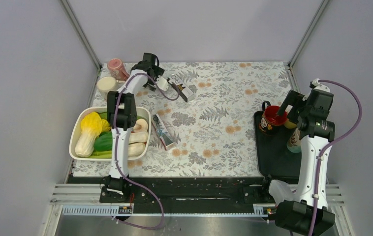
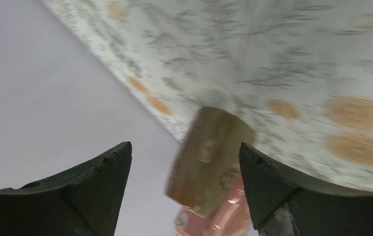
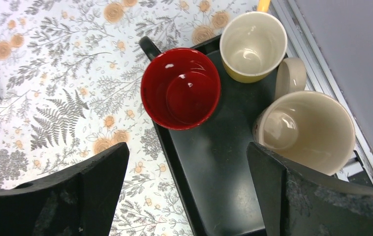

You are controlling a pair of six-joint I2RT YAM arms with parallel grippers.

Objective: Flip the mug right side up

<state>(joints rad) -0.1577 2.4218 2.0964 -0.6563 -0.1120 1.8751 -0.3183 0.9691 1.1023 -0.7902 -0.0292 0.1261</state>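
Right wrist: red mug [image 3: 180,88] upright on tray [image 3: 214,162], ahead & clear of spread R fingers [image 3: 93,189]; L fingers [image 2: 96,184] spread.

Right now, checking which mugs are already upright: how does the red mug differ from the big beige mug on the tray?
The red mug is glossy red inside with a dark handle; the beige mug is pale inside, its handle the same beige. The red mug stands at the black tray's left edge, the beige mug toward its right. Both stand upright, mouths up, empty.
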